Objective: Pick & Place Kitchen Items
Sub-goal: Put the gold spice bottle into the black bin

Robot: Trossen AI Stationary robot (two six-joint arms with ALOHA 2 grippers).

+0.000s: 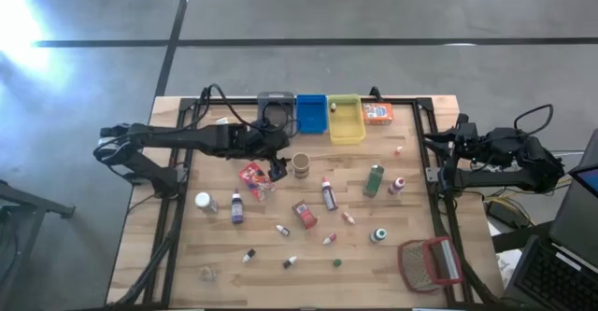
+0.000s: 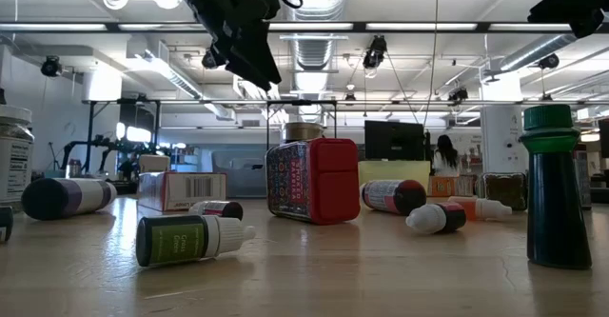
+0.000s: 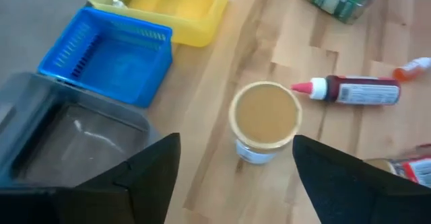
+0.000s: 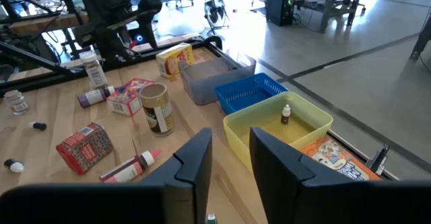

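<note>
Light wooden table (image 1: 187, 255) strewn with small bottles, jars, boxes; grey, blue and yellow bins at its far edge.

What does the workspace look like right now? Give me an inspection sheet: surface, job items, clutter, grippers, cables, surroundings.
Surface: wooden table, black frame rails along its sides.
Job's things: jar upright mid-table; green bottle, red packet, small dropper bottles scattered; one tiny bottle in the yellow bin; orange box beside that bin.
Clutter: grey bin, blue bin, red-framed mesh object at the near right corner.
Grippers: left gripper open above the jar, holding nothing; right gripper slightly open, empty, at the table's right edge.
Cables: black leads along the left arm and beside the right arm.
Surroundings: a person far behind.
</note>
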